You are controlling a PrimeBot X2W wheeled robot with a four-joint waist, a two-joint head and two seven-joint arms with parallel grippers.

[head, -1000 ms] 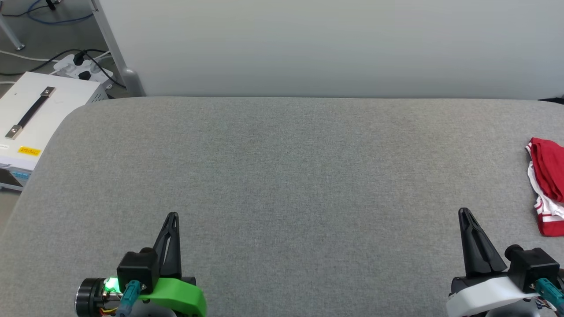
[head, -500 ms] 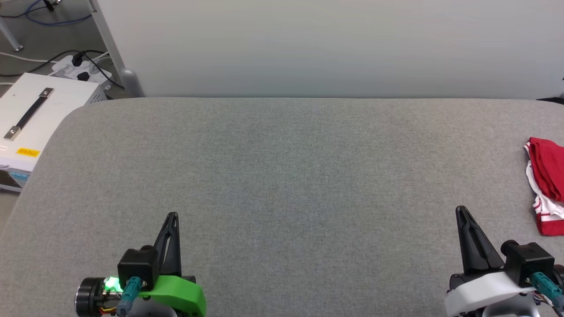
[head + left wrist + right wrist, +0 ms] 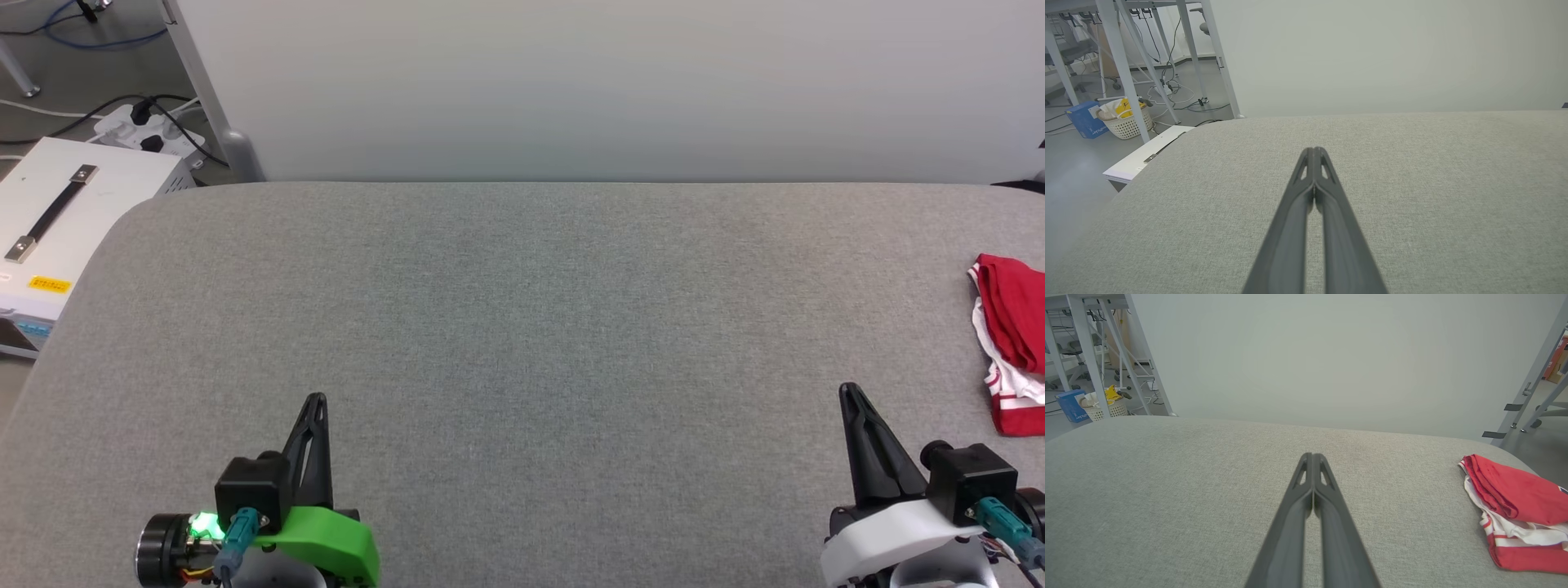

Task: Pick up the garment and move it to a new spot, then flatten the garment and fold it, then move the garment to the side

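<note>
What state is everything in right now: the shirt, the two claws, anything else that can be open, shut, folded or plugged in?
garment, loosely folded heap lying at the right end of the table, not held.
left gripper, shut, holding nothing.
right gripper, shut, holding nothing, apart from the garment.
power strip, on the floor, plugs in it.

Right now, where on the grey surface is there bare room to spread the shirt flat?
The whole middle of the grey surface is bare, from the left fingers across to the right fingers and back to the white panel. The left corner is free too. Only the right edge is taken, where the garment lies.
</note>
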